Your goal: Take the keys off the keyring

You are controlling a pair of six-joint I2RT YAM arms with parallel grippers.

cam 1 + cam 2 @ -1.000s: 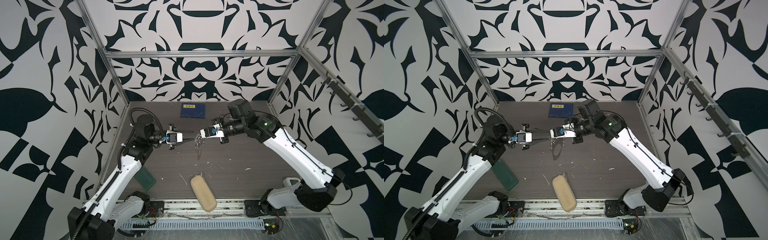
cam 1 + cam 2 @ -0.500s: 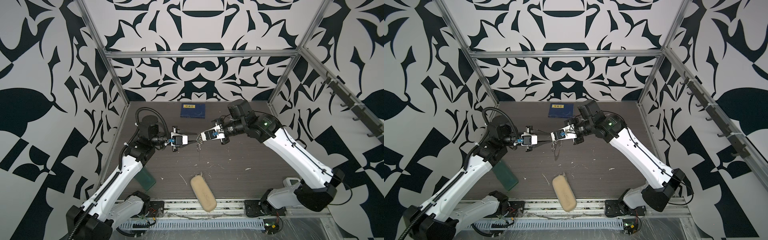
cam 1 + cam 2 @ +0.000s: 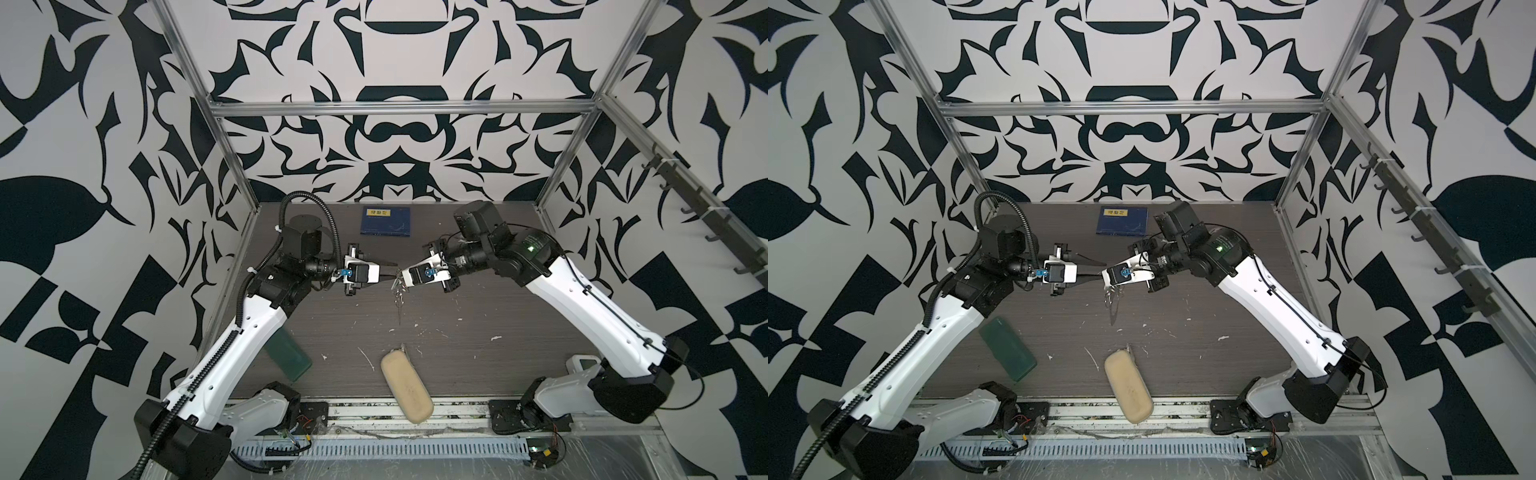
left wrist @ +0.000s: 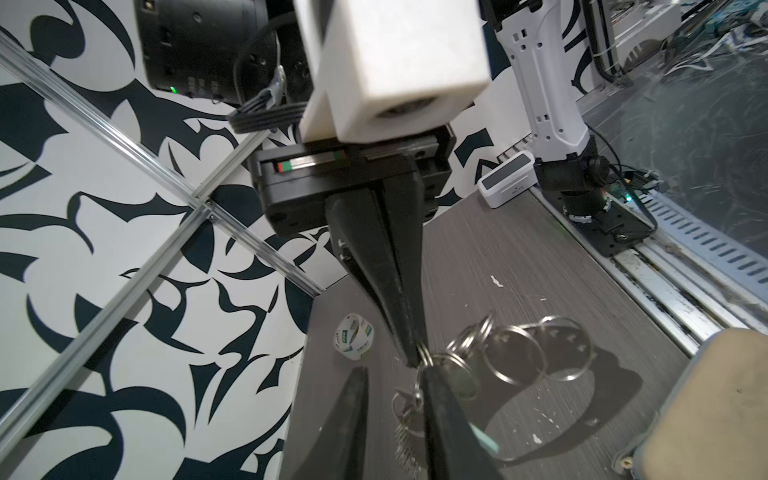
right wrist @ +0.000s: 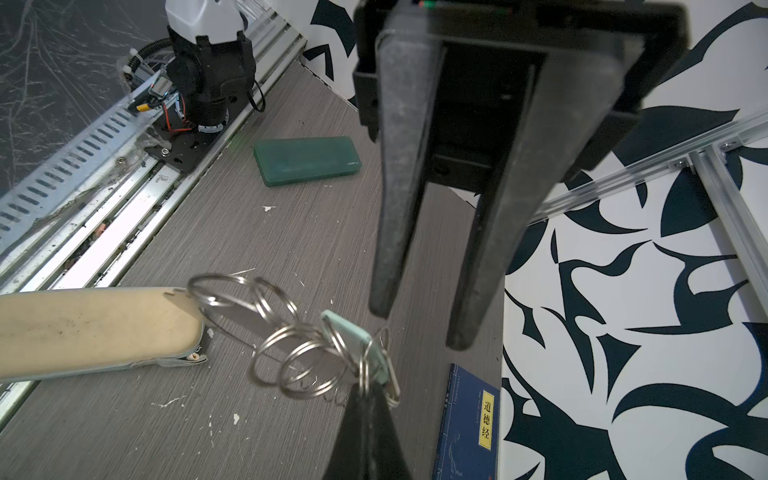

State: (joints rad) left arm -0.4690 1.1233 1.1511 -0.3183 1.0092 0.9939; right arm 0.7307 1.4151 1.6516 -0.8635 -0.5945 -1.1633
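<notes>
Table (image 3: 478,324): no loose key seen lying on it, so removal appears not yet achieved. Right gripper (image 4: 414,354): clenched on one wire ring of the keyring (image 5: 362,368), holding the cluster aloft over mid-table; left gripper (image 5: 419,326): jaws parted, tips just beside the cluster, grasping nothing. Key (image 5: 354,336), pale-headed: threaded on the rings, all extraction left.

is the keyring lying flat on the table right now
No, the keyring hangs in the air from the shut right gripper, clear of the table.

Keyring (image 3: 399,293) under right gripper (image 3: 400,277)
</notes>
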